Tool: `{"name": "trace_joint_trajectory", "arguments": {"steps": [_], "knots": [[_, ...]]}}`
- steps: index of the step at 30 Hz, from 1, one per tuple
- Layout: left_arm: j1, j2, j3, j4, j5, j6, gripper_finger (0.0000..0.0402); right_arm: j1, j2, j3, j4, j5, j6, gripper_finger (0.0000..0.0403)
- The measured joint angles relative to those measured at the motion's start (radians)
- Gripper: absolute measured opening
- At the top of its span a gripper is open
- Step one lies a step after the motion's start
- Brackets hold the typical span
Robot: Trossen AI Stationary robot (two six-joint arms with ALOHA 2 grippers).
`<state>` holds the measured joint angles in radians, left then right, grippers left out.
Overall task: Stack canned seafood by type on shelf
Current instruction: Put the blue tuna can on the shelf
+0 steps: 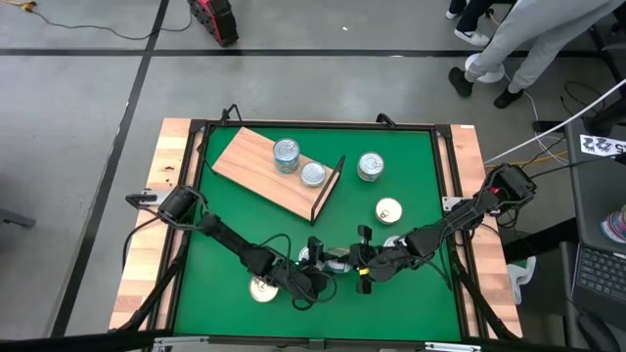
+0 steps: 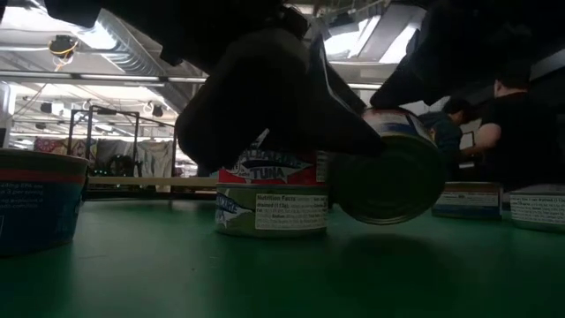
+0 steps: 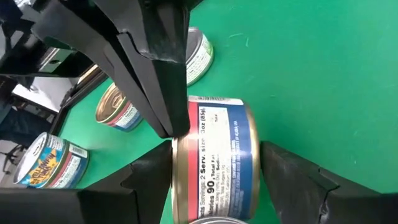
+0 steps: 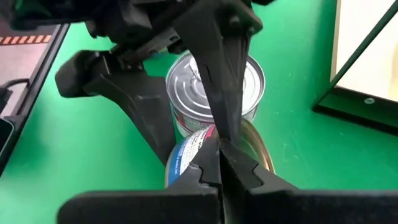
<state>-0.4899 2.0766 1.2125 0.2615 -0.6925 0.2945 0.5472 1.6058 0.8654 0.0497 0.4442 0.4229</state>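
Observation:
My left gripper (image 1: 318, 256) (image 3: 214, 180) is shut on a tin with a blue-and-white label (image 3: 217, 155), turned on edge near the table's front middle; in the low view the tin (image 2: 393, 181) is tilted with a flat end toward the camera. My right gripper (image 1: 347, 260) (image 4: 221, 163) is shut, and its tips meet the same tin from the right. Behind them a silver-topped tuna tin (image 4: 214, 78) (image 2: 272, 201) stands upright on the green mat. The wooden shelf (image 1: 249, 161) lies at the far left, with two tins (image 1: 286, 154) (image 1: 313, 174) standing on it. My left gripper pinches the tin between its two fingers, one finger (image 3: 152, 177) on each flat end, with the label side (image 3: 217, 134) facing the wrist camera. The tin seems lifted clear of the mat, on edge and tilted. My right gripper's shut fingertips (image 3: 175, 124) touch the tin's rim (image 3: 181, 149) at one end. They come slanting down from the table's right. I cannot tell whether they pinch the rim or only rest against it.
Loose tins stand on the mat at the far right (image 1: 371, 166), the right middle (image 1: 389, 209) and the front left (image 1: 262, 288). Another tin (image 1: 396, 242) sits under my right arm. The shelf's black wire end (image 1: 328, 191) stands upright. A person's legs (image 1: 518, 49) are beyond the table's far right.

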Motion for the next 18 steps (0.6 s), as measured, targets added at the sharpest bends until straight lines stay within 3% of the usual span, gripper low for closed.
{"name": "trace_joint_trajectory", "arguments": {"steps": [14,18], "knots": [[0.024,0.000,0.000,0.000,0.004,-0.008,0.0231,0.000,0.000,0.000,0.005,0.007,0.000,0.0000],[0.024,0.000,0.000,0.001,0.004,-0.008,0.0200,-0.001,0.000,0.000,0.005,0.007,-0.001,0.0000]]}}
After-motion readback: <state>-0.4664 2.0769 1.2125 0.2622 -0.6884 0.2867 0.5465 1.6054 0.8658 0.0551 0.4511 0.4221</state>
